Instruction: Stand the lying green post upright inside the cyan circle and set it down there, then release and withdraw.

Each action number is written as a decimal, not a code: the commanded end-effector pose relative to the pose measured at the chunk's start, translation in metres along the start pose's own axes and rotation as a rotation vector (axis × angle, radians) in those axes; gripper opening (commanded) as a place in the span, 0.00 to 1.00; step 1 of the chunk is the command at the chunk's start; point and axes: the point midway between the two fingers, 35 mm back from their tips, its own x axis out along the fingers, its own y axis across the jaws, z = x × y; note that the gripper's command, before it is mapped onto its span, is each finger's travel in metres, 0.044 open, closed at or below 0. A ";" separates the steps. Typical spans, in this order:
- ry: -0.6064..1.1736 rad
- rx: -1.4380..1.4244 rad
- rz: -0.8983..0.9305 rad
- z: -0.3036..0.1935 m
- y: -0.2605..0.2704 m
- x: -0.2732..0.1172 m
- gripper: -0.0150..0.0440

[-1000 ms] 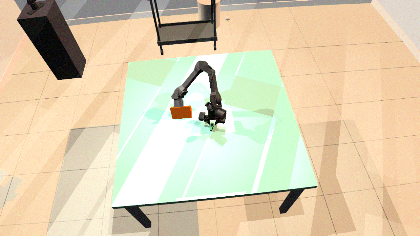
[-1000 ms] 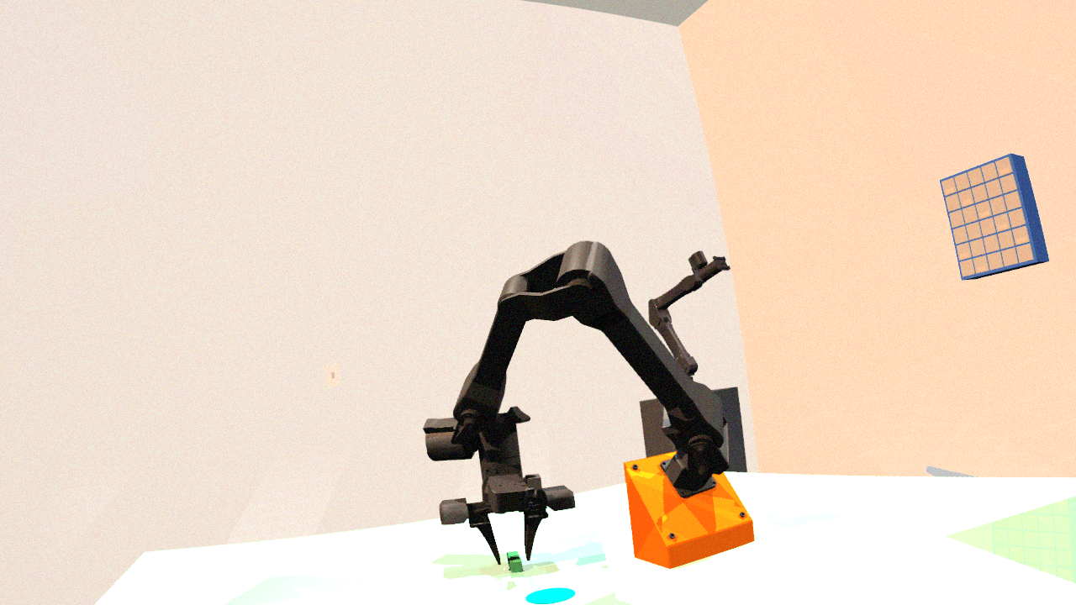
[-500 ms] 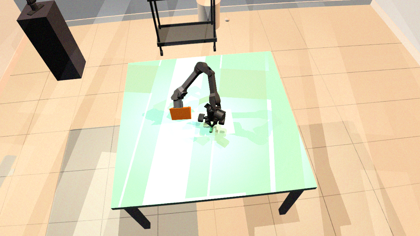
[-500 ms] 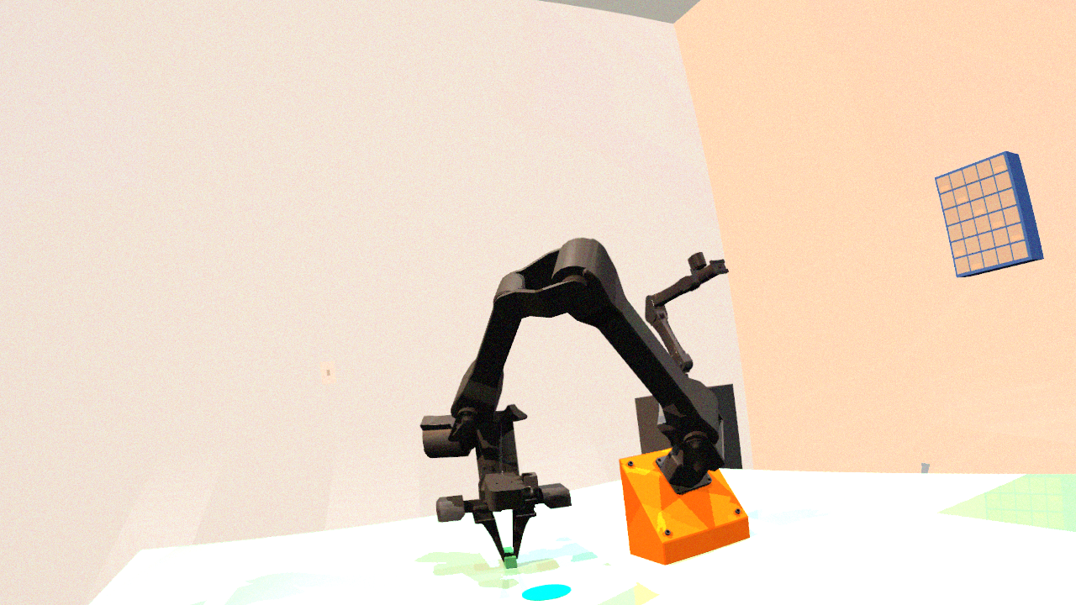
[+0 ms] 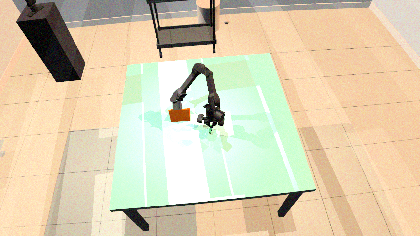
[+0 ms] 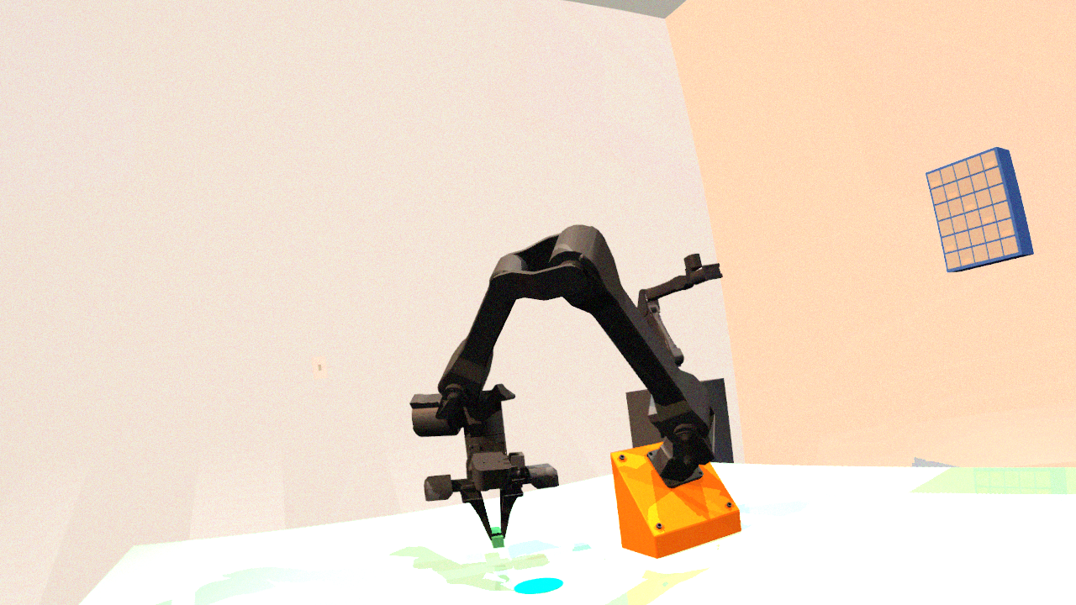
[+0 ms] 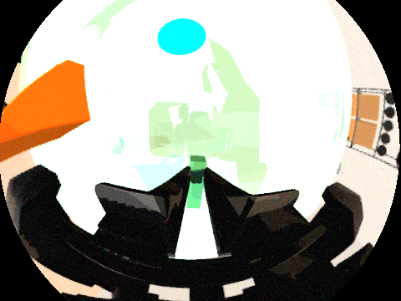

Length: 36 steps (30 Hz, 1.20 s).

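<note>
The green post (image 5: 210, 131) (image 6: 497, 541) (image 7: 195, 196) is still roughly level, lengthwise between the fingertips, and seems to be slightly above the table top. My gripper (image 5: 210, 126) (image 6: 496, 534) (image 7: 196, 170) points down and is shut on the post, one finger against each side. The cyan circle (image 6: 538, 585) (image 7: 181, 37) lies flat on the table, with nothing standing on it. It is to the right of and nearer than the post in the exterior view, and beyond it at the top of the wrist view. The arm hides it in the top view.
The orange base block (image 5: 179, 115) (image 6: 639, 518) (image 7: 54, 100) carries the arm and stands beside the gripper on the table (image 5: 249, 164). Bright patches and shadows cover the table top. A black cart (image 5: 186, 35) and a dark pedestal (image 5: 52, 44) stand on the floor beyond it.
</note>
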 end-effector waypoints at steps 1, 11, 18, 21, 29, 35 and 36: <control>0.009 -0.009 -0.003 0.000 -0.002 -0.009 0.29; 0.007 -0.008 0.000 -0.001 -0.003 -0.025 0.29; 0.004 -0.008 0.002 -0.001 -0.003 -0.037 0.29; 0.003 -0.008 0.003 -0.001 -0.003 -0.042 0.29; -0.003 -0.008 0.006 0.000 -0.003 -0.055 0.29; -0.008 -0.008 0.009 0.000 -0.002 -0.065 0.29; -0.009 -0.008 0.010 0.000 -0.002 -0.066 0.29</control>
